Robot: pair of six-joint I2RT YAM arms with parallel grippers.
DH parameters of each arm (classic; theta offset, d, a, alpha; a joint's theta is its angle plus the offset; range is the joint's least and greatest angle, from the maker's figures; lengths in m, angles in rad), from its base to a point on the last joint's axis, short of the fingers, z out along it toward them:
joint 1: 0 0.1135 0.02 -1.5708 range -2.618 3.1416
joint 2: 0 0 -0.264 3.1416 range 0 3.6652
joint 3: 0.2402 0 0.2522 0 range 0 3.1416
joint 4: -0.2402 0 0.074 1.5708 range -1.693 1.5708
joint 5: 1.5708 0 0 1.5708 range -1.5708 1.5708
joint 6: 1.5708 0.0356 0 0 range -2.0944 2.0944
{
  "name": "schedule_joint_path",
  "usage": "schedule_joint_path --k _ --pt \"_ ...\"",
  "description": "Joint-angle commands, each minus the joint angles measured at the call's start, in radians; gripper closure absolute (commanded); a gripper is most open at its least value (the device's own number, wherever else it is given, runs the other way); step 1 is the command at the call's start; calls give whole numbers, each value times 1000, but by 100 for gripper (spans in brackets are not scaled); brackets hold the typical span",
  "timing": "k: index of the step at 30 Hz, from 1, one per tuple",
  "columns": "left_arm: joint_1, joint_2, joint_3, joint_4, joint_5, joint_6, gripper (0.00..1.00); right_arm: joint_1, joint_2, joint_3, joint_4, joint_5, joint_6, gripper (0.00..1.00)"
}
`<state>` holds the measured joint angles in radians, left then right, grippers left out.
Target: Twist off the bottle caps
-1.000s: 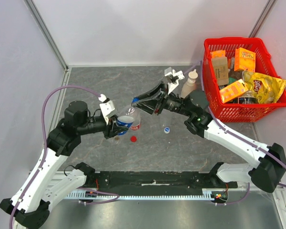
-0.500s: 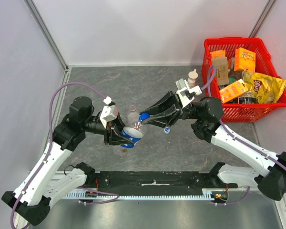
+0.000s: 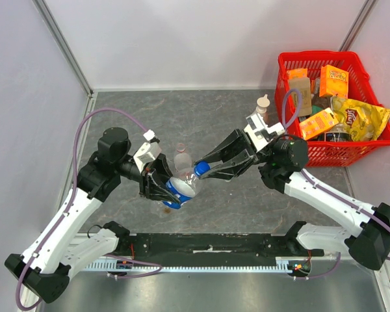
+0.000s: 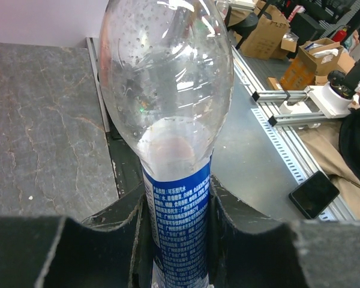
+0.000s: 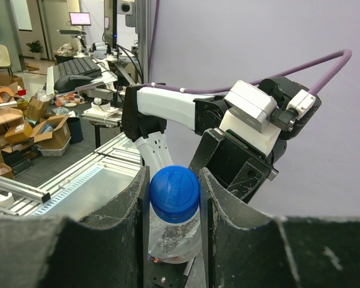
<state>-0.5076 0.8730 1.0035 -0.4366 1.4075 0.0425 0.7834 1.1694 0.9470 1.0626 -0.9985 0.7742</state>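
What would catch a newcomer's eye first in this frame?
The two arms meet mid-table over a single bottle. The left gripper clamps the blue-labelled bottle by its body and holds it tilted, while the right gripper grips its blue cap. Next comes the red basket at the far right corner, crammed with snack packs.

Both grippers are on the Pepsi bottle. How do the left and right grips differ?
The left gripper clamps the bottle around its body, at the blue label. The right gripper pinches only the blue cap. In the top view, the left gripper reaches in at the bottle's base end and the right gripper at its cap end. Both are shut on the same bottle, holding it tilted between them.
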Motion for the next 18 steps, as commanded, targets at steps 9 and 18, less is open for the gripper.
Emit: schedule_joint_path --k 9,18 --pt "3 -12 3 101 205 -20 76 -1 -5 13 91 -91 57 98" --pt "4 -12 -9 102 237 -13 76 1 -36 -4 105 -94 31 96"
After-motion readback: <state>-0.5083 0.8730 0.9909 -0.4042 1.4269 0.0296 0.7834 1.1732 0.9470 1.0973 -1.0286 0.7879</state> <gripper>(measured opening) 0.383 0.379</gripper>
